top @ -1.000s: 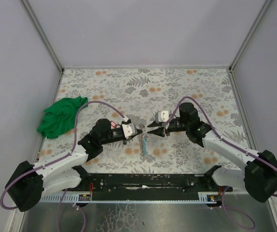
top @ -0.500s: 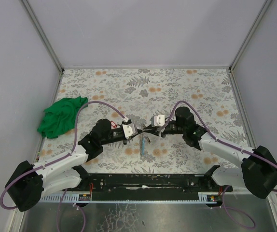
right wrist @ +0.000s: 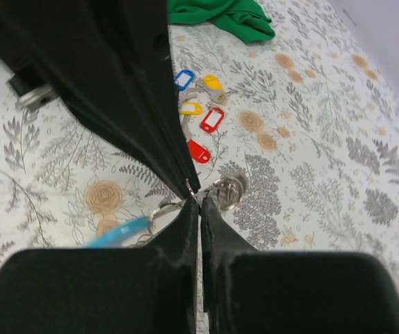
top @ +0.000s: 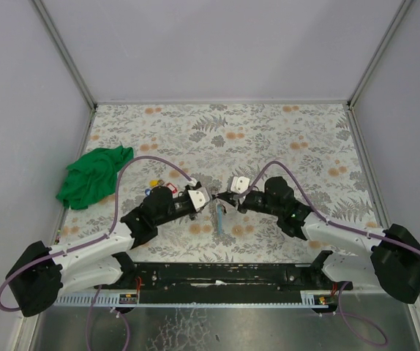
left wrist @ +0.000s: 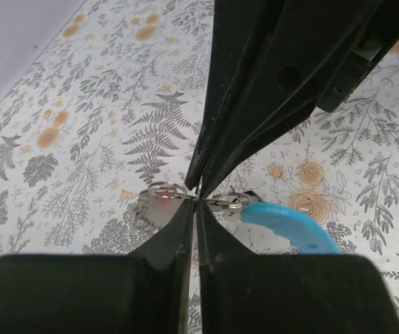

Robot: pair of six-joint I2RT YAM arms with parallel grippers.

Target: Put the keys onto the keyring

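Top view: on a floral table [top: 283,131], two arms meet tip to tip near the front centre. The left gripper [top: 210,197] and right gripper [top: 224,199] are both pressed together on the keyring [top: 218,219], whose light-blue arc hangs just below them. The keys [top: 159,188], with red, yellow and blue tags, lie loose beside the left arm. A green cloth [top: 93,175] sits well apart at the left edge. Left wrist view: both pairs of fingertips pinch one spot on the thin metal wire, with small loops either side and the blue arc [left wrist: 290,226] to the right. Right wrist view: the same pinch from the far side, with five tagged keys [right wrist: 199,111] scattered on the table beyond. The ring looks light, springy and slick, likely to twist or slip, so it is best gripped on the bare wire close to its split. The keys look tiny and flat, easiest to take by their plastic tags. A second ago the right gripper stood spread and apart from the left. It has since moved in and closed, and the left arm has shifted, uncovering more keys.
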